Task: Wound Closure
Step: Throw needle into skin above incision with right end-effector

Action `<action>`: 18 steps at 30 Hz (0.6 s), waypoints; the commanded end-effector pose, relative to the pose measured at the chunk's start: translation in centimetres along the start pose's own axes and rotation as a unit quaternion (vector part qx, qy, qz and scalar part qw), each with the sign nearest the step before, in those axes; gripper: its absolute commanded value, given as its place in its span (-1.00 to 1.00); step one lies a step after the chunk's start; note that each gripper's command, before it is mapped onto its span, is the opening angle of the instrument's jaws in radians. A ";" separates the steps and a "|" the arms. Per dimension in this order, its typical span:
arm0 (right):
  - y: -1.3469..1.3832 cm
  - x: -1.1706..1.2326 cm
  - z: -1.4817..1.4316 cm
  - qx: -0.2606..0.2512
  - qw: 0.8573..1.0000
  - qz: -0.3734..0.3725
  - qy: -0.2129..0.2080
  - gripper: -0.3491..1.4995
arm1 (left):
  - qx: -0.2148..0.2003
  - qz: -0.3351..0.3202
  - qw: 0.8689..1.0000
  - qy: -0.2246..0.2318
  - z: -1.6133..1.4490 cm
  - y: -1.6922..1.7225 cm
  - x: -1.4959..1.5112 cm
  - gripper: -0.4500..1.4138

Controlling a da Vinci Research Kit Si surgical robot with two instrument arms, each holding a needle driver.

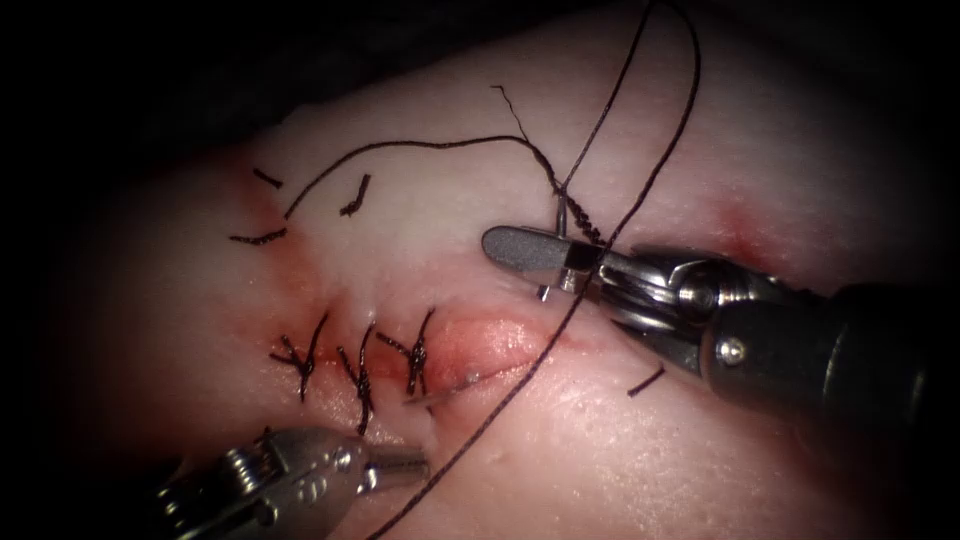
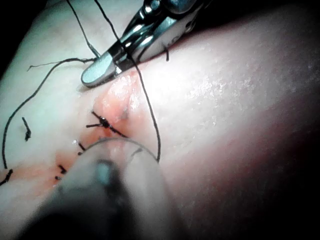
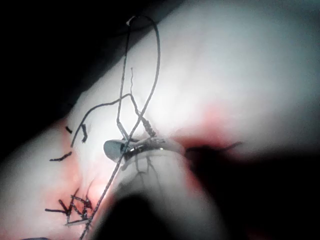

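- Lying leftmost on the tissue are three short cut ends of thread. A fourth lies far right of the cut, below the right tool.
- The left tool comes in below the stitched stretch. Its jaws look pressed together with nothing seen between them. The thread passes just beside its tip, apart from it as far as I can tell.
- Three stitches cross the cut side by side, each knotted, and they close its left stretch.
- The cut runs left to right. The part to the right of the third stitch is open and pink, between the two tools. A thin pale sliver lies along its lower lip; what it is cannot be told.
- One thread crosses the open part on a slant, from the lower left up past the right tool, and loops back down to the needle.
- One needle is above the cut and out of the tissue. It stands crosswise to the jaws, roughly up and down.
- The right tool pinches the needle, apparently near the thread end of its curve. Its tip points left.
- The open gap lies down and left of the right tool's tip. That tool seems somewhat nearer to it than the left.
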 end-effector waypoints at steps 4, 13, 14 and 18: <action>-0.08 -0.16 0.21 0.022 0.999 0.042 -0.016 -1.00 | 0.001 0.001 1.000 0.001 0.05 -0.07 0.07 -0.85; -0.06 -0.44 0.32 0.058 0.995 0.077 -0.034 -1.00 | 0.001 0.000 1.000 0.001 0.03 -0.05 0.09 -0.85; -0.07 -0.46 0.33 0.060 0.995 0.077 -0.034 -1.00 | 0.001 -0.001 1.000 0.001 0.03 -0.05 0.10 -0.85; -0.09 -0.51 0.36 0.065 0.994 0.085 -0.037 -1.00 | 0.001 -0.002 1.000 0.002 0.00 -0.03 0.12 -0.85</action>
